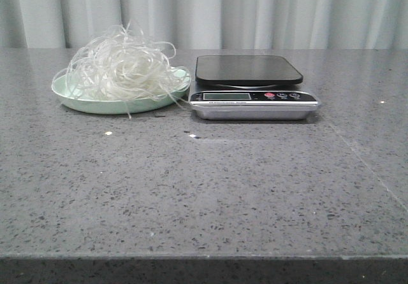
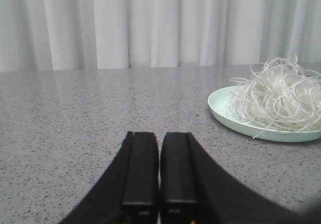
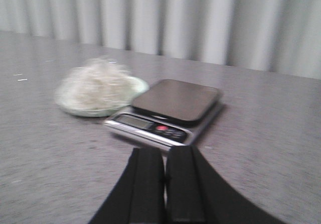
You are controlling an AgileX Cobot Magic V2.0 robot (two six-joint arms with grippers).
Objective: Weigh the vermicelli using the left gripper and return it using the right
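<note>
The vermicelli point(image 1: 123, 69) is a fluffy whitish tangle heaped on a pale green plate point(image 1: 80, 100) at the back left of the table. A kitchen scale point(image 1: 252, 86) with a black platform stands just right of the plate. Neither gripper shows in the front view. In the left wrist view my left gripper point(image 2: 160, 136) is shut and empty, low over the bare table, with the vermicelli point(image 2: 277, 96) and plate point(image 2: 223, 114) apart from it. In the blurred right wrist view my right gripper point(image 3: 164, 151) is shut and empty, short of the scale point(image 3: 173, 106), with the vermicelli point(image 3: 98, 87) beside the scale.
The grey speckled table point(image 1: 204, 188) runs from the front edge to a pale curtain point(image 1: 210, 10) at the back. A seam in the tabletop point(image 1: 370, 163) runs diagonally at the right. Small white flecks point(image 1: 108, 133) lie in front of the plate.
</note>
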